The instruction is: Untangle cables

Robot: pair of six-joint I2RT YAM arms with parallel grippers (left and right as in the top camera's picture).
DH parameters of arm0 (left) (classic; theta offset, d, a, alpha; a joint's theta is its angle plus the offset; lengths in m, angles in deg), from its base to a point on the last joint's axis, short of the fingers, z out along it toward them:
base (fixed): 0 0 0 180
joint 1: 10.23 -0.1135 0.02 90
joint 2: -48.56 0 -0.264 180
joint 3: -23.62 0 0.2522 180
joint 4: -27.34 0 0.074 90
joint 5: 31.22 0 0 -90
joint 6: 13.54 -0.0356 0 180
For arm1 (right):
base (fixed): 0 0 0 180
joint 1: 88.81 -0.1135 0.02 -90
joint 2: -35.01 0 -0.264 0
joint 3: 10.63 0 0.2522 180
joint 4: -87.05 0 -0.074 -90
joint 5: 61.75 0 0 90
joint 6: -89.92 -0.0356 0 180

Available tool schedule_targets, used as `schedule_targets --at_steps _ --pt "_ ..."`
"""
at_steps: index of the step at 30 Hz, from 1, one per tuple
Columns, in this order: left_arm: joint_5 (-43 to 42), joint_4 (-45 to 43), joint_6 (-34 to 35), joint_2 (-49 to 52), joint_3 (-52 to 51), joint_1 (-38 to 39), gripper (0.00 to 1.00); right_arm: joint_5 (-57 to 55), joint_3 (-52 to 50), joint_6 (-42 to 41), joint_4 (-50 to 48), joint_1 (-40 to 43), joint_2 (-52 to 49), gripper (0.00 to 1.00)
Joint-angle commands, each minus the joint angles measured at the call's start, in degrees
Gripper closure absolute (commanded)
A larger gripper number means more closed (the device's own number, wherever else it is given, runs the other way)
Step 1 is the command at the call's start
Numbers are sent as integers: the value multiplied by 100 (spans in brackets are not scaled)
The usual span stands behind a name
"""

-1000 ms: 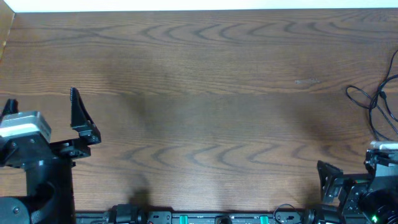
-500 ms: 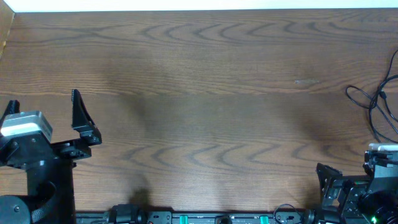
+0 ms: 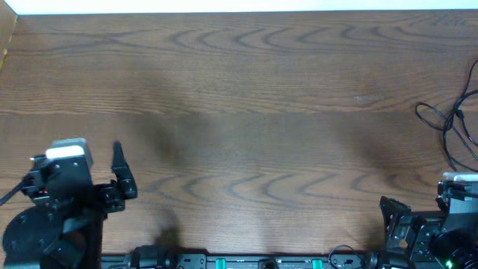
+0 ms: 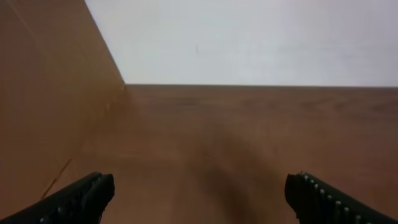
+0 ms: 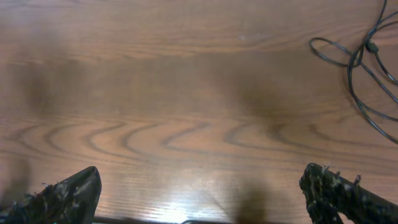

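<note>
The cables lie in loose black loops at the right edge of the table, partly cut off in the overhead view, well apart from the released right jaws at the front right corner. The left jaws, also spread wide, are at the front left, with much table between. The left wrist and overhead views show the brown side board and the white wall bounding the table.

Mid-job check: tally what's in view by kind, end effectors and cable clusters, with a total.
End effectors: 2, left end effector and right end effector, both open.
Cable clusters: 1, black cables looping at far right; strand count unclear.
Total: 3.
</note>
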Motion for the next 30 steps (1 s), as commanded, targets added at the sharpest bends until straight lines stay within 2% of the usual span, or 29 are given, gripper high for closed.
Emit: schedule_targets --at_steps 1,6,9,13,20,26,30 --pt "-72 -243 -92 -2 44 31 7 -7 13 -11 4 35 -22 1" --pt "-1104 -946 -98 4 20 33 7 -7 13 -11 4 35 -22 1" --pt "-1237 -1585 -101 -125 -245 22 7 -7 13 -11 4 35 -22 1" --pt "-1504 -2887 -98 -962 -1523 -120 7 -7 13 -11 4 35 -22 1" --pt "-1687 -4472 -74 -2632 -3995 -225 6 -7 13 -11 4 35 -22 1" --pt "-1862 -5447 -76 -3257 -5578 -223 7 -7 13 -11 4 35 -22 1" --pt "-1858 -6535 -79 -3469 -6725 -225 7 -7 13 -11 4 35 -22 1"
